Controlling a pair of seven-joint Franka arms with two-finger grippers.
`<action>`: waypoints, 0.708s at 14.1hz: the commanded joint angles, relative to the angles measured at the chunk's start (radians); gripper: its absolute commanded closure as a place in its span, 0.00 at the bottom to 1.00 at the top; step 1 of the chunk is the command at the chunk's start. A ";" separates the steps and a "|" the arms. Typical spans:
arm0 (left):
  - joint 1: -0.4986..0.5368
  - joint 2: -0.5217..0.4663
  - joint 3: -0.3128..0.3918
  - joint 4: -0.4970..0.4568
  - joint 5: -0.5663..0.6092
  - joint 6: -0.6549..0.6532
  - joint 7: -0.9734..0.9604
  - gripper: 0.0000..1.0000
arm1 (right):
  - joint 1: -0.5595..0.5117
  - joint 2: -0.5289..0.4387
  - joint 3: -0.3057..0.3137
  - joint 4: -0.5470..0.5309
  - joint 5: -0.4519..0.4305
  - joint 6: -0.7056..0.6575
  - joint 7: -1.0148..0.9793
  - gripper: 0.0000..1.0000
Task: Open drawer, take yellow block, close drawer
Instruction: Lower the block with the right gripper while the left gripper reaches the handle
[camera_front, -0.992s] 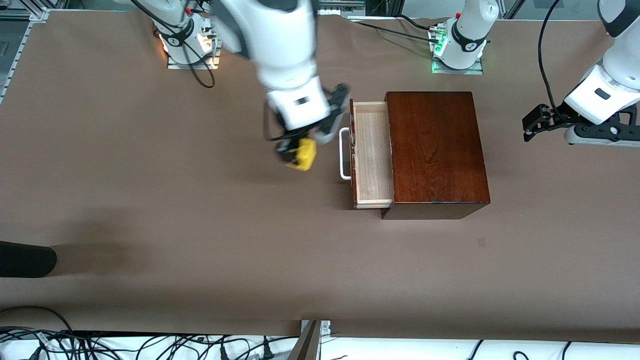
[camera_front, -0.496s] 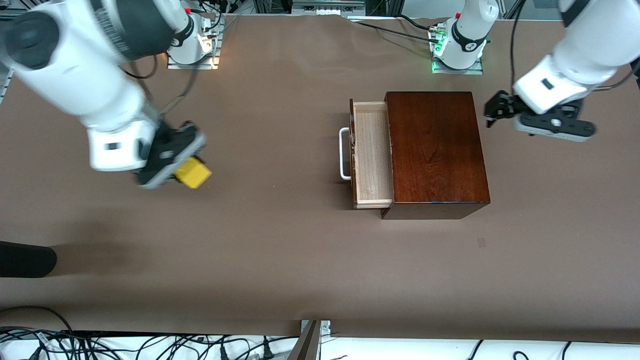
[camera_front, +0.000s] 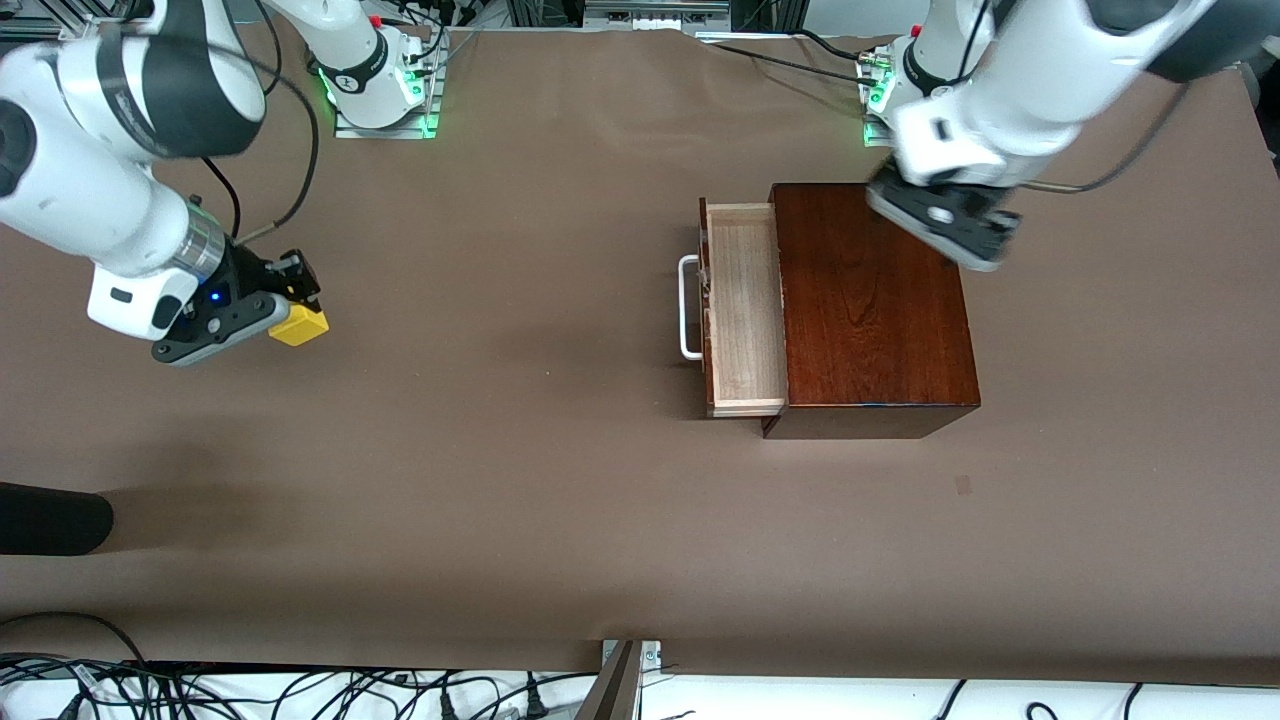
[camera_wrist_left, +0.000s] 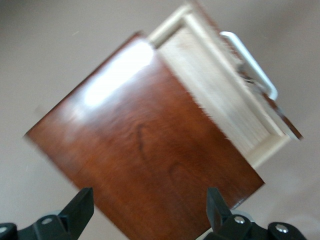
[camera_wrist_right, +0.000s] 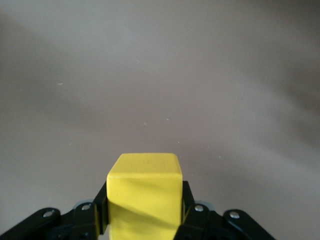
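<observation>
The drawer (camera_front: 742, 305) stands pulled out of the glossy mahogany box (camera_front: 870, 300), its pale tray bare and its white handle (camera_front: 686, 306) toward the right arm's end. It also shows in the left wrist view (camera_wrist_left: 220, 92). My right gripper (camera_front: 290, 305) is shut on the yellow block (camera_front: 299, 325), high over the bare table toward the right arm's end; the block fills the jaws in the right wrist view (camera_wrist_right: 144, 197). My left gripper (camera_wrist_left: 150, 210) is open and empty above the box top (camera_wrist_left: 140, 165).
A dark object (camera_front: 50, 518) lies at the table's edge toward the right arm's end, nearer the front camera. The brown table (camera_front: 520, 480) spreads around the box. Cables run along the front edge.
My right gripper has carried the yellow block away from the drawer toward the right arm's end. My left arm has swung in from the table's end to over the box.
</observation>
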 joint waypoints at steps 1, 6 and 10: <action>-0.128 0.134 0.001 0.132 -0.014 -0.023 0.147 0.00 | -0.016 -0.019 -0.001 -0.194 0.020 0.201 0.079 1.00; -0.342 0.411 0.001 0.327 -0.002 0.072 0.182 0.00 | -0.028 0.099 -0.001 -0.322 0.021 0.487 0.164 1.00; -0.402 0.535 0.001 0.310 0.113 0.277 0.251 0.00 | -0.033 0.188 -0.001 -0.327 0.020 0.573 0.220 1.00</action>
